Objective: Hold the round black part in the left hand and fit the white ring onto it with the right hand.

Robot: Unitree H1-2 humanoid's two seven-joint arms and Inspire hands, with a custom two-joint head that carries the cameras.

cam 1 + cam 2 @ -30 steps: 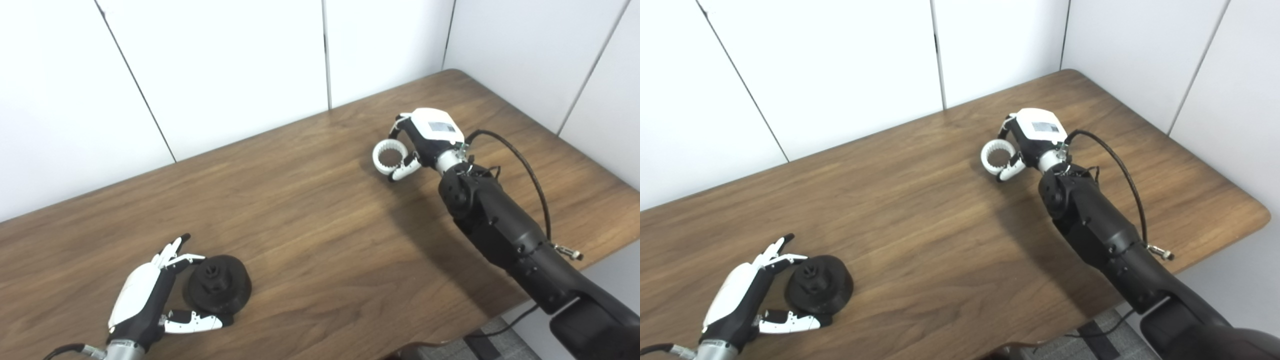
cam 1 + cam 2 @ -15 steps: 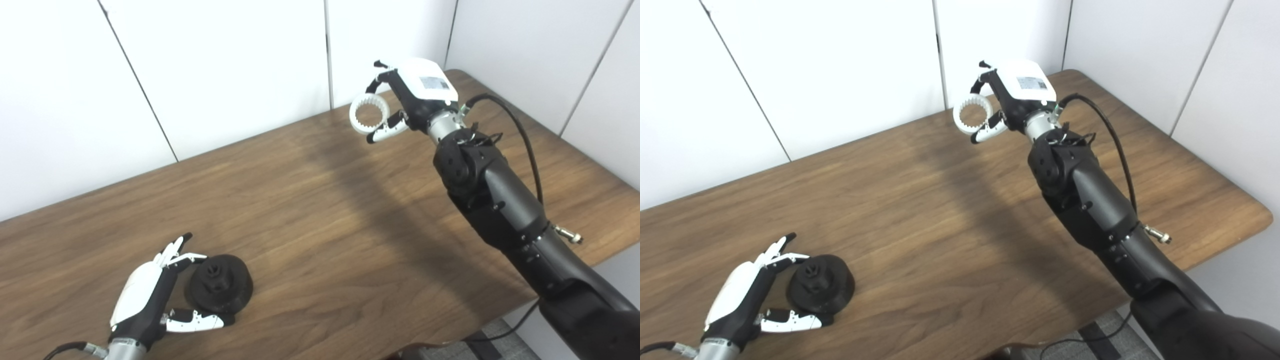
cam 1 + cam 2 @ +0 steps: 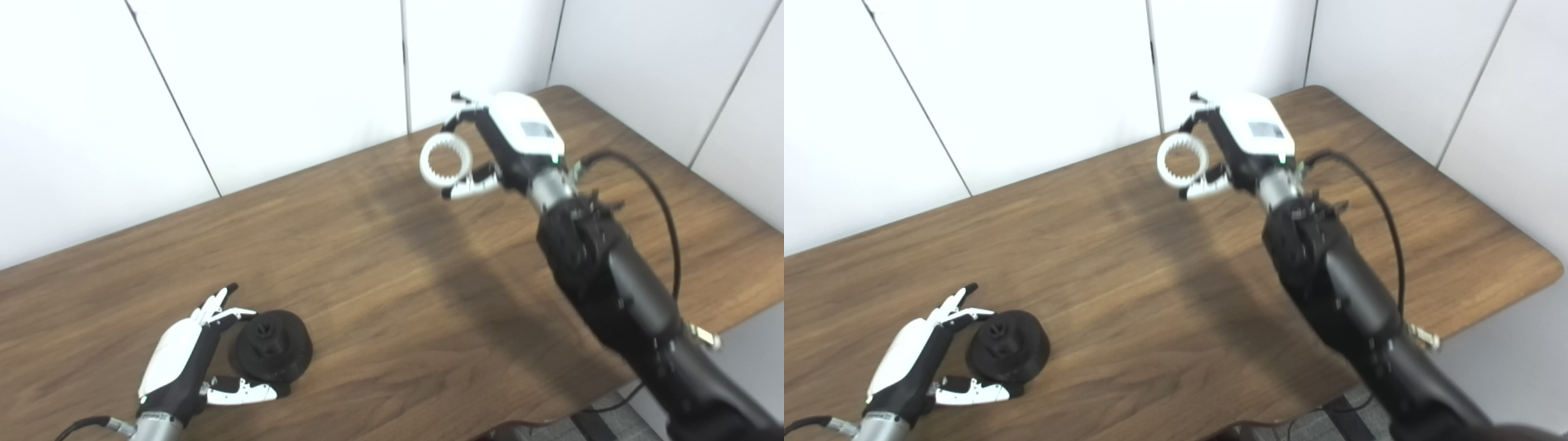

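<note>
A wooden table (image 3: 392, 257) runs from the lower left to the upper right, with white wall panels behind it. Two robot arms come in from the bottom edge.

The right hand (image 3: 511, 144) is raised above the far right part of the table. It grips the white ring (image 3: 446, 161) between fingertips and thumb, pinching opposite sides of the rim. The ring is in the air, its toothed inner opening turned toward the camera. The arm looks slightly blurred.

The black part (image 3: 272, 352) lies flat on the table near the front left, well apart from the ring. It is a round disc with a raised hub in the middle. The left hand (image 3: 184, 367) rests just beside it, fingers spread and cupped around its left side, thumb under its near edge. The hand already holds the disc between fingers and thumb.

The step in hand appears to be bringing the two pieces together. To do it well, the left hand likely needs to keep its hold on the disc's outer rim and lift it, leaving the hub face uncovered. The right hand should probably carry the ring across, level its opening with that face, centre it, then press straight on. Since the pinch covers only two opposite sides of the rim, the ring could tilt on contact.
</note>
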